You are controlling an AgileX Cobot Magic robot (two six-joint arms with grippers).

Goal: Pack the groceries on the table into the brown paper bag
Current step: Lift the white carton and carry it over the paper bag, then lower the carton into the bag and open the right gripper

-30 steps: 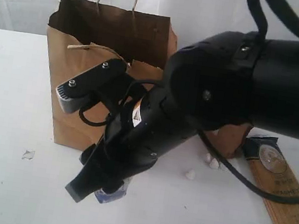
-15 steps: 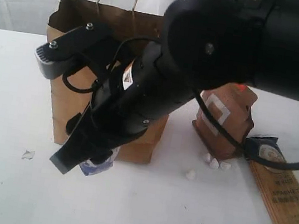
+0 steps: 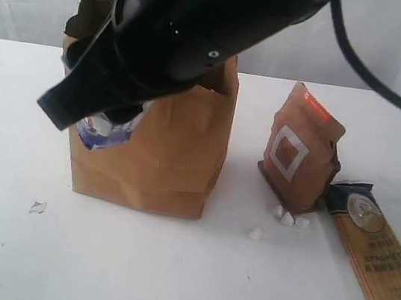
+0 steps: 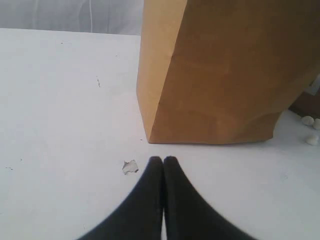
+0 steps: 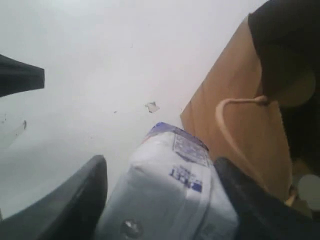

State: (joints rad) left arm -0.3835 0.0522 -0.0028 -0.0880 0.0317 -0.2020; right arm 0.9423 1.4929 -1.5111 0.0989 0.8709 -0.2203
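Table [image 3: 165,288]: under everything; bears the paper bag, pouch, spaghetti pack, crumbs and scrap.
Paper bag [image 3: 162,152]: upright on the table, left of middle in the exterior view.
Carton [image 3: 103,129]: off the table, between the fingers of the right gripper [image 5: 162,210], up against the bag's left front face near the rim; over the opening or not, cannot tell.
Pouch [image 3: 299,150]: upright, right of the bag, apart from it.
Spaghetti pack [image 3: 377,259]: flat, right of the pouch, far end just beside the pouch's base.
Crumbs [image 3: 288,219]: at the pouch's front foot, between bag and pack.
Scrap [image 4: 130,167]: before the bag's left front corner.
Left gripper: high over the table, before the bag, apart from it.
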